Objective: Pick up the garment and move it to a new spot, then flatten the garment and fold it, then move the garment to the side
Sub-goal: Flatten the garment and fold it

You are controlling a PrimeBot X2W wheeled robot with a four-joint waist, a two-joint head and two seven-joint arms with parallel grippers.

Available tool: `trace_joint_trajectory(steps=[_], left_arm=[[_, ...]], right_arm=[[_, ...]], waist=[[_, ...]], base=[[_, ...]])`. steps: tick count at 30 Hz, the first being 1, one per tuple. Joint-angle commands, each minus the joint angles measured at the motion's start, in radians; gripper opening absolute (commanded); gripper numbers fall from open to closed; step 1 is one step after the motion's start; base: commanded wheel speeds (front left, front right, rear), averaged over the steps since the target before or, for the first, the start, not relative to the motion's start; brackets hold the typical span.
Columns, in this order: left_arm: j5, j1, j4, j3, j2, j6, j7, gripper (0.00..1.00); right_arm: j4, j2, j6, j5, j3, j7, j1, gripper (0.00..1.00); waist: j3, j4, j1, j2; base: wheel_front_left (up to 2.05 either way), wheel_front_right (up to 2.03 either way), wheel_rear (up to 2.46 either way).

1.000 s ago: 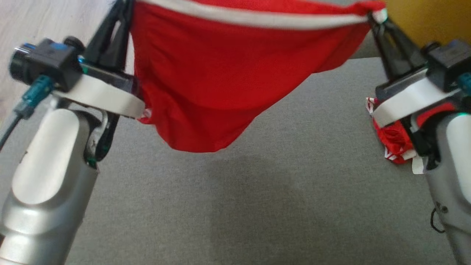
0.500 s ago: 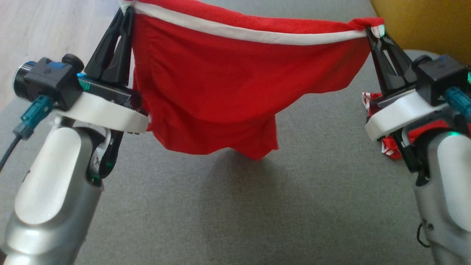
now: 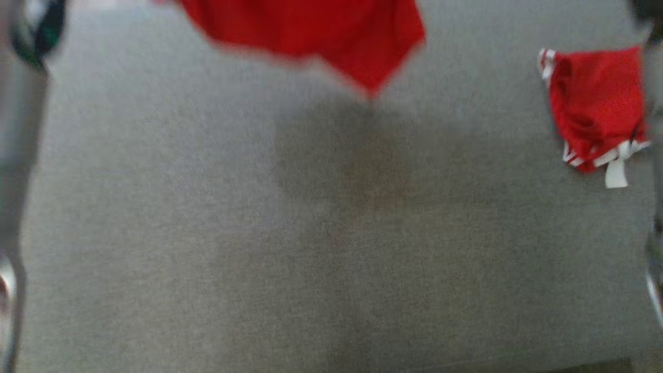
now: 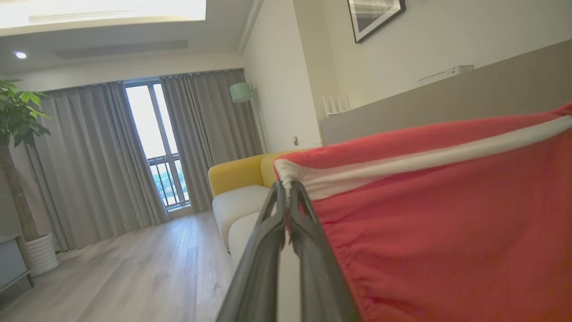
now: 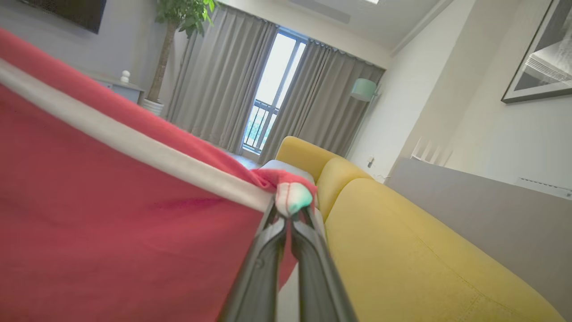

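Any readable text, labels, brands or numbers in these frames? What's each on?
None readable.
Held garment: plain red with a white band, no print seen.
Second garment: white trim marks and white tag too blurred to read.
Wall picture: no words visible.

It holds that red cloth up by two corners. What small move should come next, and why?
Probably lower both arms together to lay it down flat. The left gripper and right gripper each pinch an end of the white band, so the red garment hangs spread above the grey surface, with room beside the folded red piece.
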Motion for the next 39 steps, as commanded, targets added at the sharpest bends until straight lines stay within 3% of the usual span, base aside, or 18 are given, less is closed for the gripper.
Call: trace_joint_trajectory(steps=[1,6,12,19,24,32,36,39], left_arm=[[0.013,-0.097,0.009,0.034,0.043,-0.002,-0.024,0.0],[0.016,-0.317,0.238,0.027,0.003,-0.011,-0.205,0.0],[-0.081,-0.3,0.374,-0.014,-0.095,-0.014,-0.295,0.0],[-0.147,-0.11,0.356,-0.234,-0.046,-0.015,-0.308,0.0],[-0.166,0.099,0.249,-0.256,0.008,-0.015,-0.309,0.0],[-0.145,0.389,0.125,-0.302,0.032,-0.015,-0.309,0.0],[-0.122,0.468,0.094,-0.327,0.049,-0.015,-0.309,0.0],[-0.114,0.52,0.072,-0.341,0.058,-0.015,-0.309,0.0]], right_arm=[[0.011,0.02,0.007,-0.013,-0.01,-0.028,-0.082,0.0],[0.296,0.083,0.007,-0.097,-0.104,-0.199,-0.311,0.0],[0.527,0.126,0.007,-0.165,-0.126,-0.278,-0.294,0.0],[0.745,0.113,0.007,-0.151,0.0,-0.302,-0.185,0.0],[0.863,0.09,0.007,-0.076,0.141,-0.28,-0.096,0.0],[0.911,0.04,0.007,0.142,0.391,-0.182,0.078,0.0],[0.814,-0.032,0.007,0.3,0.519,-0.091,0.168,0.0],[0.688,-0.124,0.007,0.434,0.614,0.001,0.236,0.0]], waist=[[0.12,-0.023,-0.0005,0.0],[0.194,-0.016,-0.0005,0.0],[0.222,0.01,-0.0005,0.0],[0.188,0.033,-0.0005,0.0],[0.117,0.041,-0.0005,0.0],[-0.013,0.062,-0.0005,0.0],[-0.068,0.065,-0.0005,0.0],[-0.103,0.066,-0.0005,0.0]], base=[[0.0,0.0,0.0],[0.0,0.0,0.0],[0.0,0.0,0.0],[0.0,0.0,0.0],[0.0,0.0,0.0],[0.0,0.0,0.0],[0.0,0.0,0.0],[0.0,0.0,0.0]])
